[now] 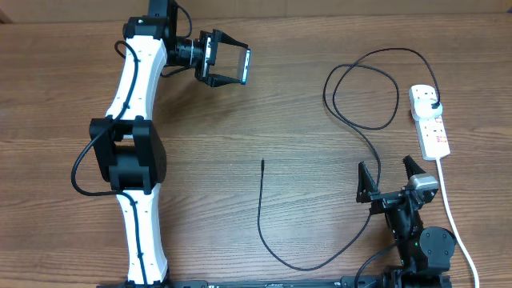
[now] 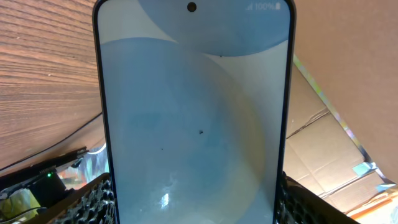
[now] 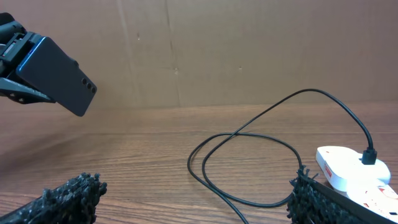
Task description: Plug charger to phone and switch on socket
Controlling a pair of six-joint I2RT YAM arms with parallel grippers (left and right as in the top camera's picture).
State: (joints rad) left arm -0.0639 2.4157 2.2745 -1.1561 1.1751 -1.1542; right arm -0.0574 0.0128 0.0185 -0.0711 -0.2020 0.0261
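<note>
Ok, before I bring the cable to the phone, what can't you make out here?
Phone charging port: the left wrist view cuts off its lower end at the frame's bottom; right wrist shows only its back; overhead too small.
Socket switch positions: too small overhead; right wrist crops the strip at the right edge.
Charger tip: overhead only, too small to tell its orientation.

Overhead looks straight down. The left wrist view is very near the phone [image 2: 193, 112] inside the left pincer [image 2: 193, 205]. The right wrist view is low, facing beyond the right pincer [image 3: 193, 199], with the same phone distant.
</note>
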